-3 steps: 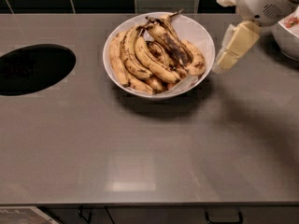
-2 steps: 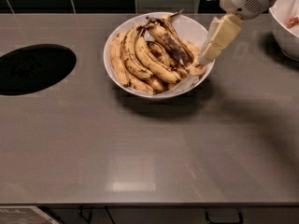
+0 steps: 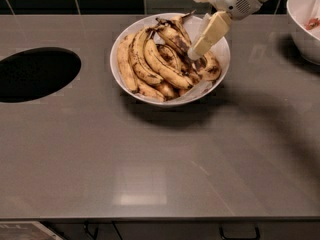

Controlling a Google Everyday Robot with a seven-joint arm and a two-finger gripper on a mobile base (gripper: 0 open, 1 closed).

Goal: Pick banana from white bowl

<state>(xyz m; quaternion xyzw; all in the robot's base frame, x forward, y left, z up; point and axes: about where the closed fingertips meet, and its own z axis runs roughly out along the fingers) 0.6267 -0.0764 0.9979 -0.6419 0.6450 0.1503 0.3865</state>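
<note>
The white bowl [image 3: 116,60] with a paper liner stands at the back middle of the grey counter and holds several overripe bananas. The banana [image 3: 177,39] with the largest black patch lies on top of the pile toward the right, its dark stem pointing to the back. My gripper [image 3: 194,54] reaches in from the upper right and hangs over the bowl's right half, its cream tip just right of the dark banana and at the level of the pile. It holds nothing that I can see.
A second white bowl [image 3: 303,34] with reddish bits sits at the right edge. A round black hole [image 3: 35,74] is cut in the counter at the left. A dark tiled wall runs along the back. The counter's front edge is at the bottom.
My gripper has moved left, from beside the bowl's right rim to over the bananas inside it. The bananas have not moved.
</note>
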